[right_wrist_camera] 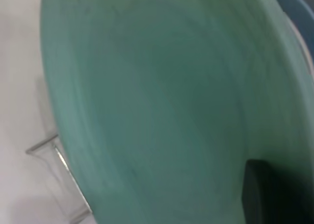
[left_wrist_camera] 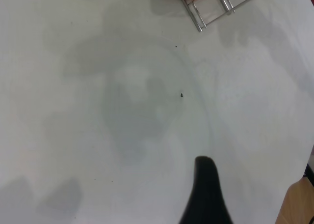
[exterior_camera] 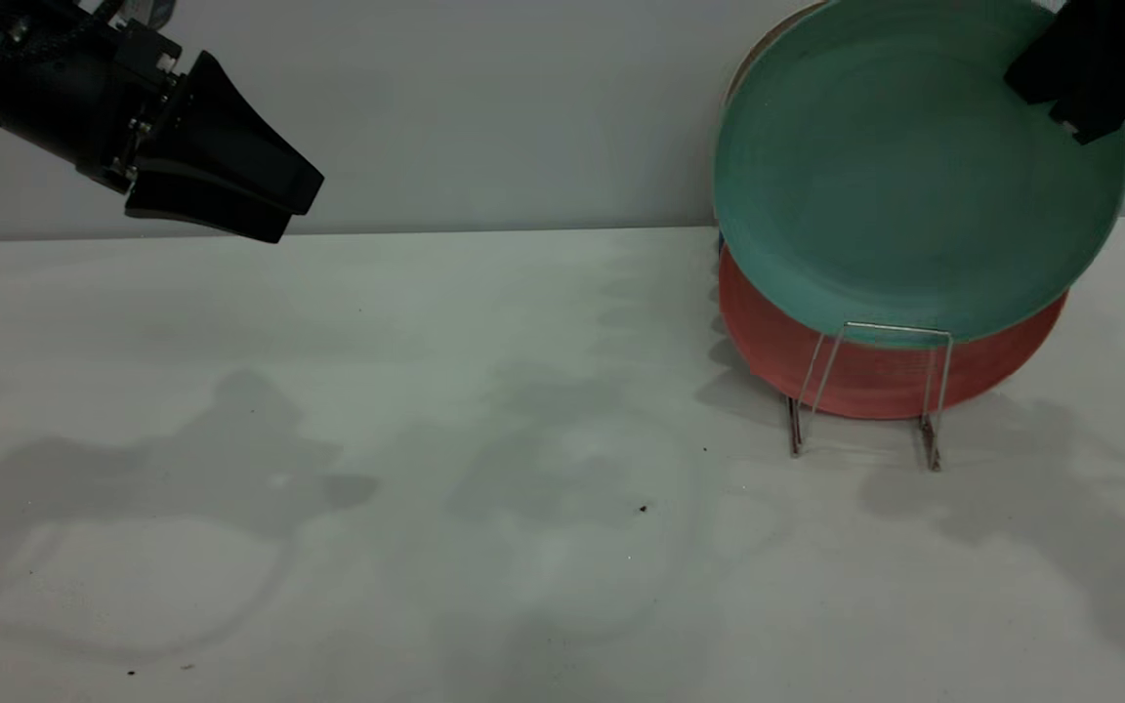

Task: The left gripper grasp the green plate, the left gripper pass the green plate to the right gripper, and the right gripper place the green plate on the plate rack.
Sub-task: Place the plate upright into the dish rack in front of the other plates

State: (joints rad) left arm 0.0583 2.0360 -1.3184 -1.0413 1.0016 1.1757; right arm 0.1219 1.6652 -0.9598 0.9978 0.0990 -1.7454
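The white surface (exterior_camera: 426, 439) carries one wire plate rack (exterior_camera: 865, 391). My right hand (exterior_camera: 1061, 107) grips the one green plate (exterior_camera: 904, 176) by its upper rim, its lower edge at the rack's front loop. One salmon-pink plate (exterior_camera: 875, 376) stands behind it. My left hand (exterior_camera: 274, 205) hangs clear, open, holding nothing. I see no readable writing.

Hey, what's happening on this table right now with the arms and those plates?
The right gripper is shut on the upper rim of the green plate, holding it upright over the plate rack, its lower edge behind the front wire loop. A salmon-pink plate already stands in the rack behind it. The left gripper hangs empty above the table, far off to the left, open.
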